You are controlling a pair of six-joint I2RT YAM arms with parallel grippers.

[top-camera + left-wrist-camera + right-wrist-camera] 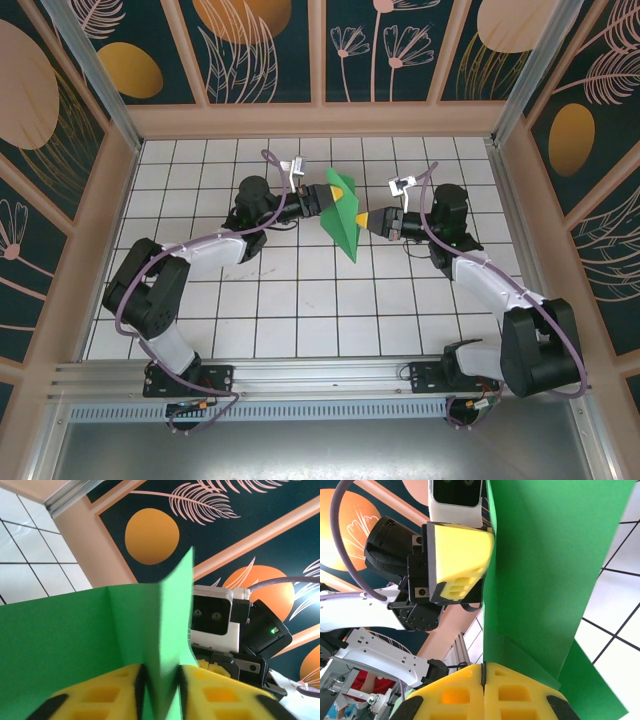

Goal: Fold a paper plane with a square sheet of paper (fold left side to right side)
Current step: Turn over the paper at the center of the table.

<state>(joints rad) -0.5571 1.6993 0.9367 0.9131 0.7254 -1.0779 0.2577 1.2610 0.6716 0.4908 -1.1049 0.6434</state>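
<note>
The square sheet of paper, bright green and folded into a pointed wedge, hangs above the tiled table between both arms, its tip pointing toward the near side. My left gripper reaches it from the left. In the left wrist view a folded flap of the paper stands between the yellow fingers of that gripper, and both pads are closing on it. My right gripper comes from the right. In the right wrist view its jaws are closed tight on the paper's lower edge.
The white tiled table lies under the arms. Patterned panel walls close it in on the left, back and right. An aluminium rail runs along the near edge by the arm bases.
</note>
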